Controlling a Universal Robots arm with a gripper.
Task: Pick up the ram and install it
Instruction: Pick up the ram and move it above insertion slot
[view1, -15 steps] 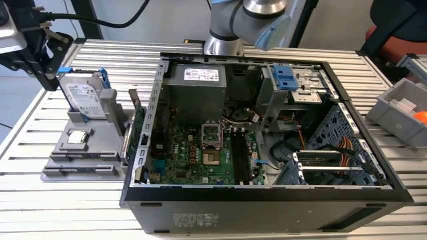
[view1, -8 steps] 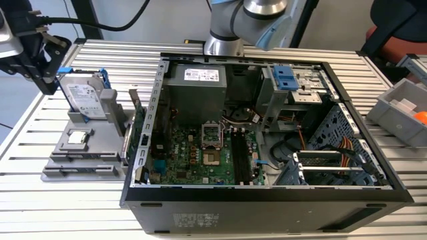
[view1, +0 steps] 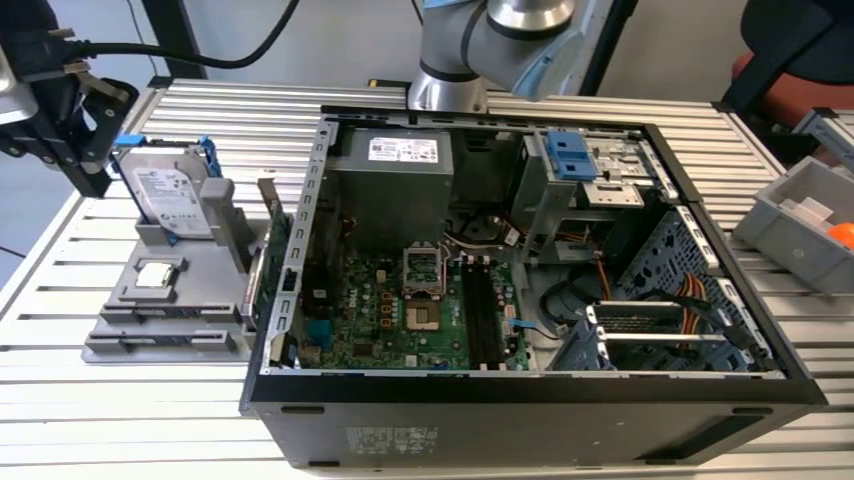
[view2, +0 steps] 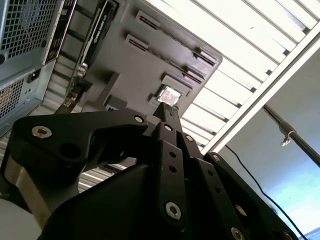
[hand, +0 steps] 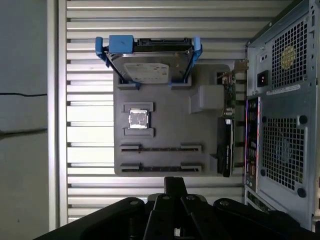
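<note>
1. In the first wrist view, the gripper (hand: 175, 182) has its fingers pressed together, and we see nothing pinched between them. Straight beyond the tips lies the grey parts tray (hand: 170, 120). Its two long cradles (hand: 161, 148) sit nearest the gripper and each hold a thin stick standing on edge. Past them is a square processor chip (hand: 138, 119), and farthest off is the hard drive (hand: 150, 67) in its blue frame. An expansion card (hand: 226, 145) stands on edge between the tray and the computer case (hand: 282, 125). We judge the tray keeps each part propped up so it can be pinched from above.

2. In the second wrist view the closed fingertips line up just short of the chip. The gripper's own linkage covers much of the tray, including the drive.

3. In the exterior view the gripper hangs to the left of the drive, well apart from the case, and the picture's edge cuts off part of it. The case lies on its side with the panel off, which we think is so the motherboard (view1: 387, 310) faces up for insertion. The ram is in the tray, not in the gripper. More may sit among the dark memory slots (view1: 474, 310), but we cannot tell a stick from the slots there.
</note>
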